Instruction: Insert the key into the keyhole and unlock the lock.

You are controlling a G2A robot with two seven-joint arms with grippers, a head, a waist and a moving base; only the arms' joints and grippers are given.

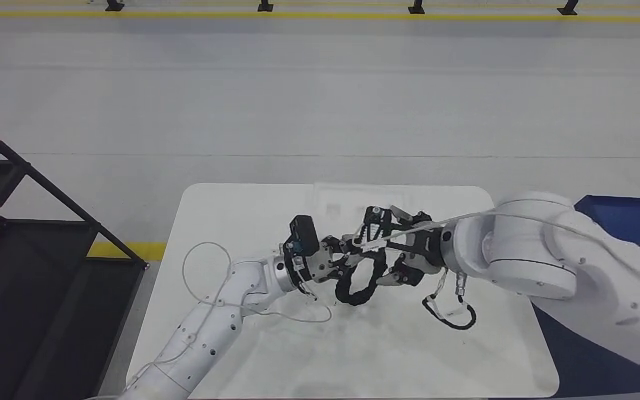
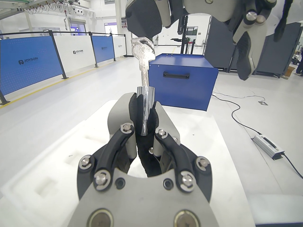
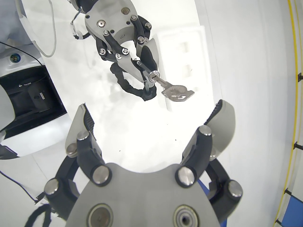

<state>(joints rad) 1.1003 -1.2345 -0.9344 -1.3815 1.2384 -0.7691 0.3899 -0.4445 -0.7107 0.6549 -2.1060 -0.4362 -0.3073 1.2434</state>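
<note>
A chrome lock cylinder [image 2: 146, 105] with a black sheathed cable [image 3: 129, 86] is raised above the table, and my left gripper [image 2: 144, 109] is shut on it. The silver key [image 2: 142, 55] sticks out of the keyhole, its blade in the cylinder [image 3: 152, 76] and its head [image 3: 178, 93] free. My right gripper [image 3: 152, 111] is open just short of the key head, one finger on each side, touching nothing. From the left wrist view one right fingertip pad [image 2: 142, 17] hovers right above the key head. From above, both grippers meet over the table's middle, with the cable loop [image 1: 360, 282] hanging below.
A white foam tray [image 3: 189, 48] with shallow recesses lies on the white table [image 1: 230, 220] under the lock. A blue box [image 2: 187, 81] and a power adapter [image 2: 268, 146] with cords stand on the floor beyond the table. A black frame [image 1: 60, 260] flanks the table's left.
</note>
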